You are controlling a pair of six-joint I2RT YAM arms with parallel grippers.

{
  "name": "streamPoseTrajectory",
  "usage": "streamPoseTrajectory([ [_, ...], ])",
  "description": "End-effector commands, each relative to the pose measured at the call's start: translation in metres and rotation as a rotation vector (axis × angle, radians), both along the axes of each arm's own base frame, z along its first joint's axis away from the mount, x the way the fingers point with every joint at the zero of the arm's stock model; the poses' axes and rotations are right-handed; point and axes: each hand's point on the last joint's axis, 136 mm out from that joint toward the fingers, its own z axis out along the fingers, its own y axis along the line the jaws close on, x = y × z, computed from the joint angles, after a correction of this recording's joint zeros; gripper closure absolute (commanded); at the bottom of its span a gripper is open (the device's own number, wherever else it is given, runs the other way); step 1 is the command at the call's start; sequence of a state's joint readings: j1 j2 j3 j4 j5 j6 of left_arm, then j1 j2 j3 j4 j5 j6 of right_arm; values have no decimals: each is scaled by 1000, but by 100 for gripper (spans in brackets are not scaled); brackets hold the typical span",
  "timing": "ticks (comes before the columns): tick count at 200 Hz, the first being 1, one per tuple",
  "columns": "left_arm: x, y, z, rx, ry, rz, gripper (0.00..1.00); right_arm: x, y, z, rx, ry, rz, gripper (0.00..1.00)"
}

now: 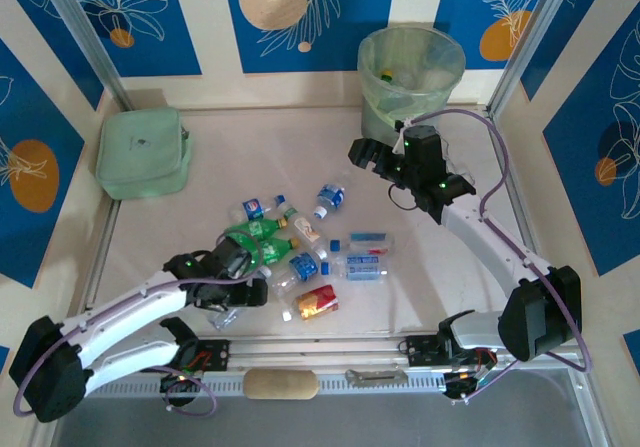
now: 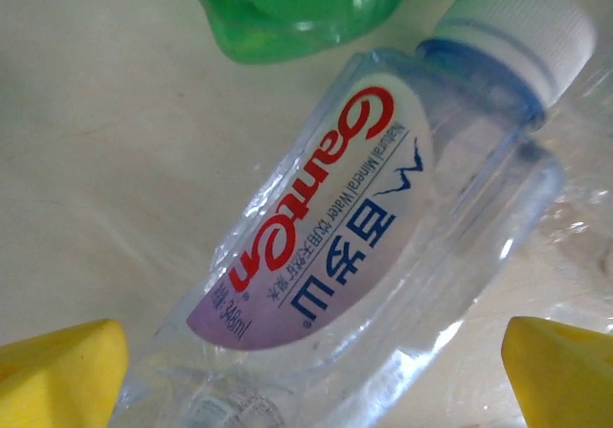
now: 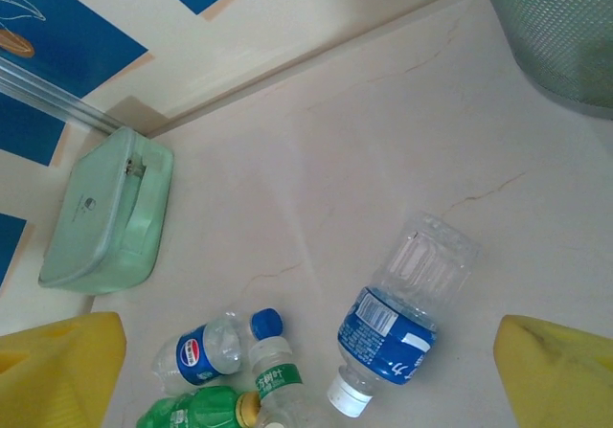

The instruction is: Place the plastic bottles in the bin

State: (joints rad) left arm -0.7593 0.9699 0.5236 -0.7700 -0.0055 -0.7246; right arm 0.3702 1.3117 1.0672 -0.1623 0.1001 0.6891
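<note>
Red "Ganten" print on clear bottle [image 2: 364, 246]

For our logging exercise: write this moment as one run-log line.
left fingers: open, either side of Ganten bottle | right fingers: open, empty, beside bin | task: bottles lying on table

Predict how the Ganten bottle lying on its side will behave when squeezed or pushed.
The Ganten bottle looks empty and thin-walled: probably light, easily crushed. On its side, it may roll if nudged. Its glossy plastic might slip.
</note>
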Motion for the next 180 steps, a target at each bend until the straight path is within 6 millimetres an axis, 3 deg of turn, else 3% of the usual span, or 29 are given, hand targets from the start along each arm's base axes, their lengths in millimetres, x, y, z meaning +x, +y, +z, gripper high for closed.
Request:
streamPoseTrajectory([
  [1, -2, -4, -5, 27, -4, -34, 0, -2, -2, 5, 42, -11, -7, 1],
  [51, -15, -13, -11, 72, -2, -106, 0, 0, -6, -3, 74, 17, -25, 1],
  [89, -16, -13, -15, 142, -25, -164, 10, 1, -9, -4, 94, 30, -32, 1],
  [180, -13, -9, -19, 179, -73, -188, 55, 0, -22, -15, 125, 65, -78, 1],
])
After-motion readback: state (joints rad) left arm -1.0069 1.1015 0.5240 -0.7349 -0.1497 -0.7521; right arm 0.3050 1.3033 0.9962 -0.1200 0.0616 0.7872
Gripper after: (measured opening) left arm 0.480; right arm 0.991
